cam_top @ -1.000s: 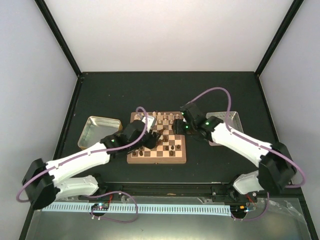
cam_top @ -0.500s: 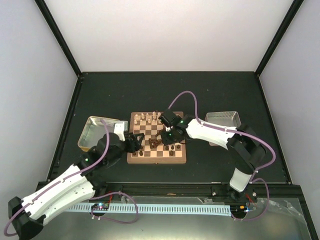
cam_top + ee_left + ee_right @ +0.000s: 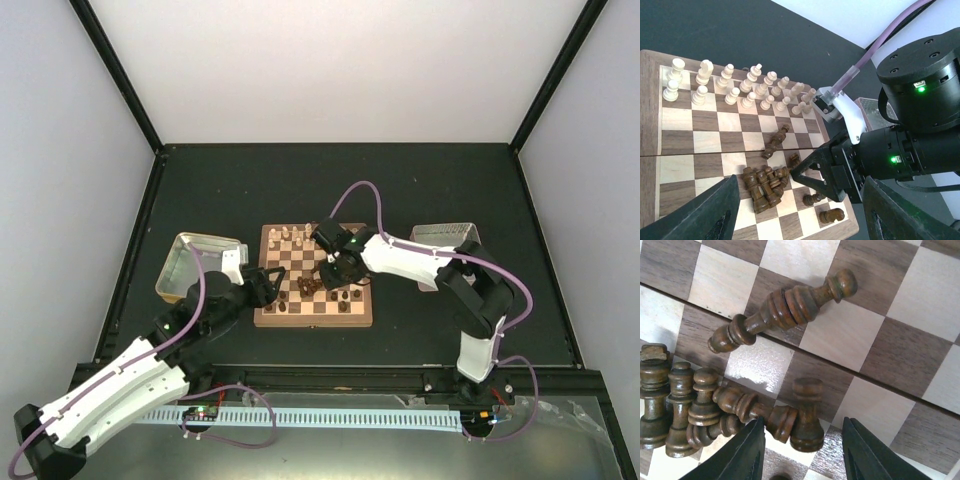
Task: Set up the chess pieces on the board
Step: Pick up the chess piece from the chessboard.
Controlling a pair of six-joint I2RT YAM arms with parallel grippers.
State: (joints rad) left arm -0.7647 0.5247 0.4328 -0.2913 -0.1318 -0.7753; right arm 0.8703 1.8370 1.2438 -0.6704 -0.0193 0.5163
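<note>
- Right gripper (image 3: 804, 424) has edged slightly left over the board (image 3: 320, 320); jaws parted either side of a dark pawn (image 3: 807, 412), clear of it.
- Left gripper (image 3: 271, 284) wide open, empty.

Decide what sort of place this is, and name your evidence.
Probably a robot test cell in a lab: white walls and black posts enclose a black table, where the left arm and right arm reach over a chessboard.
</note>
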